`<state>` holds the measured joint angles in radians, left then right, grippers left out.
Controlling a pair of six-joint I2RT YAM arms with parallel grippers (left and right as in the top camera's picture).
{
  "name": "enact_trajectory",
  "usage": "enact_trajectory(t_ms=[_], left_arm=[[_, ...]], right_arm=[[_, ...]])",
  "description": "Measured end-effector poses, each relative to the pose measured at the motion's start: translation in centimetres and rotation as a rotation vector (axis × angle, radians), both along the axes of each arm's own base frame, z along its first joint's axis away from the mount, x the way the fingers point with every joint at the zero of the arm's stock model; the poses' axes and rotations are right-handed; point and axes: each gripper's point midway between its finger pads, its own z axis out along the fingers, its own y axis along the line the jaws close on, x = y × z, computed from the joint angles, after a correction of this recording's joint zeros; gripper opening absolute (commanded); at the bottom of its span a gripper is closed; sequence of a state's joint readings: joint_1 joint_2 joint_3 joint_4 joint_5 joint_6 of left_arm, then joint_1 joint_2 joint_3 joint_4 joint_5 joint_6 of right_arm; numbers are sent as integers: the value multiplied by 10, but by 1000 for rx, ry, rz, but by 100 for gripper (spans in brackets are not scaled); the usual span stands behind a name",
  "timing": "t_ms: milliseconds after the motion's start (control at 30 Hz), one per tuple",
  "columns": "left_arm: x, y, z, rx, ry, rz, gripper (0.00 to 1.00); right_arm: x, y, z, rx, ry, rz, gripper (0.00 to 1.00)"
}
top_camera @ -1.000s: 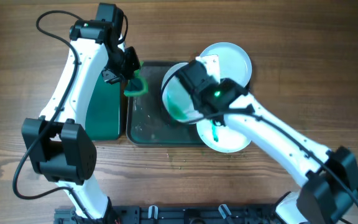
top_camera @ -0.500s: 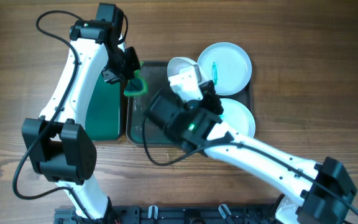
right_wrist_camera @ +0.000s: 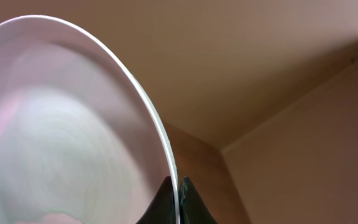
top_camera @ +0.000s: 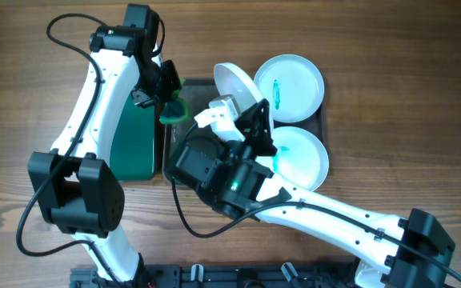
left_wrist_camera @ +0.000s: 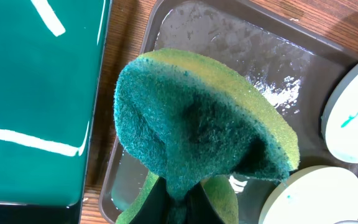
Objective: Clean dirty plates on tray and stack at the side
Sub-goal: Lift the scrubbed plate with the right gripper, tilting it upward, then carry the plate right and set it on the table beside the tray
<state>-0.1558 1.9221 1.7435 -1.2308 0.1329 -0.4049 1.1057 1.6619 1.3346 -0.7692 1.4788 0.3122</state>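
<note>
Wood-grain bench (top_camera: 406,88) runs under everything in the overhead view, with the tray (top_camera: 198,92) at its centre and a narrower green tray (top_camera: 130,148) just beside it on the frame's left. Two plates lie flat at the right of the tray: the upper plate (top_camera: 294,84) with a thin teal streak, the lower plate (top_camera: 302,156) with a broader teal smear. The third, the held plate (top_camera: 232,82), hangs over the tray's upper middle, tipped steeply on edge.

The right tool (right_wrist_camera: 176,202) is closed on its rim, at the lower-right end of the ellipse the plate makes from above (the wrist view shows both tips meeting across the thin edge). That ellipse's long axis runs from upper left to lower right. Which face is soiled cannot be told, since no teal shows on the side turned to the overhead camera.

The left tool (left_wrist_camera: 178,208) is clamped on a green-and-yellow sponge (left_wrist_camera: 191,118), which hovers over the tray's upper-left corner. So the held plate lies to the frame's right of the sponge, near but apart, with bare tray between them. The left arm is much the nearer for wiping. The next move looks like a short reach rightward, and it calls for the plate to be turned broadside to the sponge.
</note>
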Motion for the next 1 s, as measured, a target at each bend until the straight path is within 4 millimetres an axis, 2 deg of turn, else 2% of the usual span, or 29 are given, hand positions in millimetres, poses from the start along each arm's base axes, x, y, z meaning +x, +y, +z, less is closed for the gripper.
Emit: enact_trajectory(t_ms=[833, 933, 1000], left_arm=[[0, 0, 0, 0, 0, 0, 4], [-1, 1, 0, 4, 5, -6, 4], [-8, 5, -2, 28, 30, -18, 4]], right_arm=[[1, 1, 2, -2, -6, -2, 4], [1, 3, -3, 23, 15, 13, 4], [3, 8, -14, 72, 59, 39, 4]])
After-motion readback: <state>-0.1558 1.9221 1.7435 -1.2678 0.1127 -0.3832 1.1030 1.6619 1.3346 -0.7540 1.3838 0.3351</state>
